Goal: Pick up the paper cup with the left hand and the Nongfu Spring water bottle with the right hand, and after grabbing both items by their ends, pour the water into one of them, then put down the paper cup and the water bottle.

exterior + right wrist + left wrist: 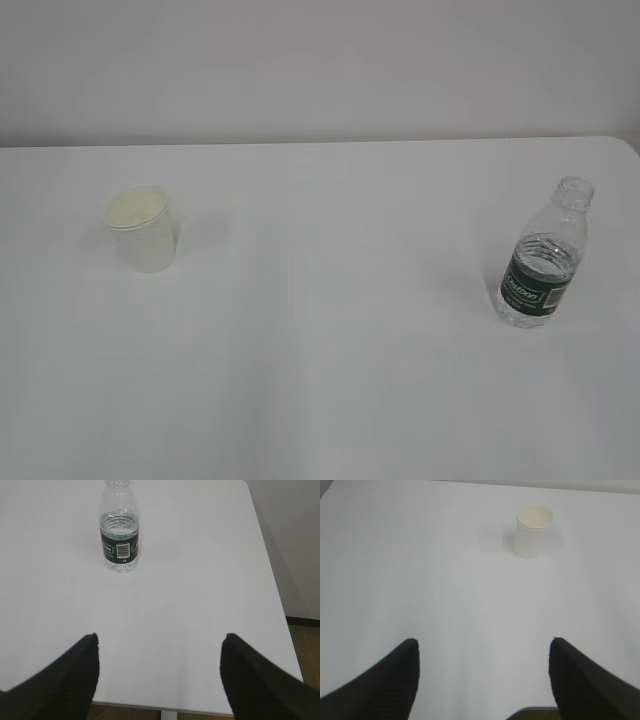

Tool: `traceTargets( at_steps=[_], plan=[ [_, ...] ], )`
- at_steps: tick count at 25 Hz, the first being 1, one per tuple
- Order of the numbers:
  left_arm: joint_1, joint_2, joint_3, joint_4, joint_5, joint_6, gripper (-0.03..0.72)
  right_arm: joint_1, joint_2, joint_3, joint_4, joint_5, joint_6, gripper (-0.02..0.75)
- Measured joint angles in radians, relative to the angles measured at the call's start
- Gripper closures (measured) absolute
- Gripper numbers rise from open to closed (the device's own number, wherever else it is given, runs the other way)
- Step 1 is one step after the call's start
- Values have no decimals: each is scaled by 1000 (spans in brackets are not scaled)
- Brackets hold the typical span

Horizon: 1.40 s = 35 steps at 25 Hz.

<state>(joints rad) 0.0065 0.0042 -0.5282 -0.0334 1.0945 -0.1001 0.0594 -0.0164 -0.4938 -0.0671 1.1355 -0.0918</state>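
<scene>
A small white paper cup (146, 229) with a cream inside stands upright on the left of the white table (330, 330). In the left wrist view the paper cup (534, 531) is far ahead and a little right of my left gripper (483, 642), which is open and empty. The Nongfu Spring water bottle (543, 255), clear with a green label and no cap, stands upright on the right with water inside. My right gripper (160, 636) is open and empty near the table's front edge, with the bottle (119, 527) far ahead to its left. Neither arm shows in the exterior view.
The table's right edge (270, 570) runs close to the bottle, with brown floor (305, 645) beyond it. The front edge (165, 707) lies just under the right gripper. A plain wall (320, 60) stands behind the table.
</scene>
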Motion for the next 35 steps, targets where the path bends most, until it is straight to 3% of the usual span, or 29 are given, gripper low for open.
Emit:
traceTargets(
  at_steps=[35],
  plan=[
    [0, 0, 0, 0, 0, 0, 127, 0, 0, 0, 0, 0, 2, 165]
  ],
)
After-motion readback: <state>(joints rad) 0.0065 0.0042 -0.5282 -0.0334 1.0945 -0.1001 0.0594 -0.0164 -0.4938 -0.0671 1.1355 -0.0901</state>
